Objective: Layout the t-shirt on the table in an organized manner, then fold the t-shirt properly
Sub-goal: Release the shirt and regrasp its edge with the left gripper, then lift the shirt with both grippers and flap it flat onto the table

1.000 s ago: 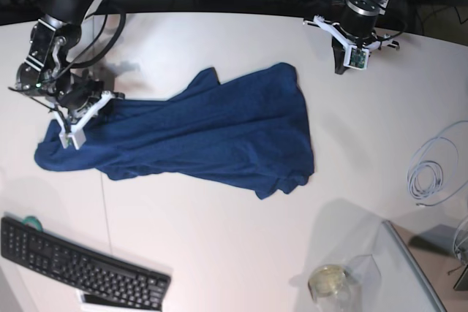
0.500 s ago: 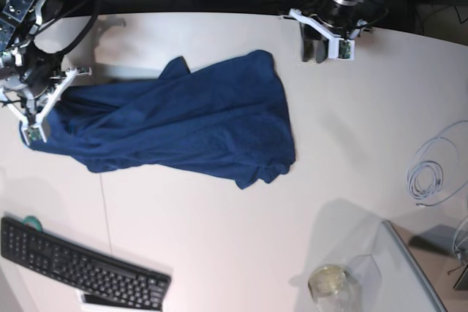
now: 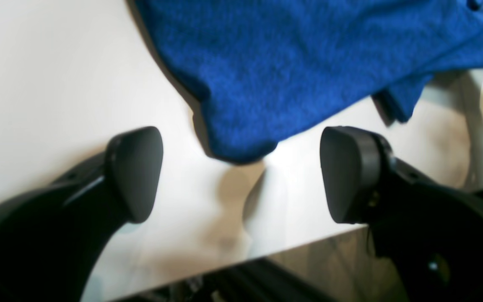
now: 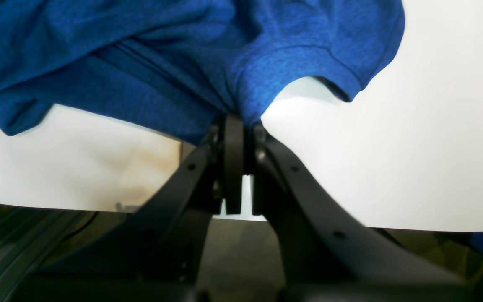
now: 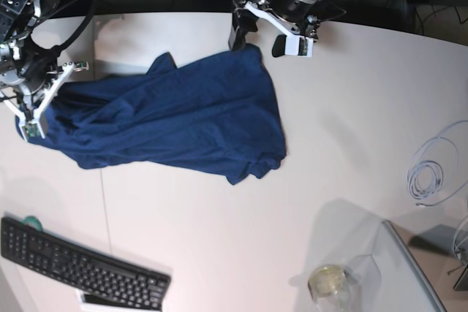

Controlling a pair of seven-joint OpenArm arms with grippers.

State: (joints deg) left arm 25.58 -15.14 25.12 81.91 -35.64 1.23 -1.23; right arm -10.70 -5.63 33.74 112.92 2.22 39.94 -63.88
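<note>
Your navy t-shirt [image 5: 183,122] lies rumpled and creased across the white table [image 5: 351,144]. Your right gripper [image 4: 237,126] pinches its edge; your left gripper [image 3: 241,172] gapes wide beside a corner.

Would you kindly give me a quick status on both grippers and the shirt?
Left gripper open, bracketing a shirt corner. Right gripper shut on shirt edge. Shirt bunched, unfolded on table. Nothing in the way.
</note>
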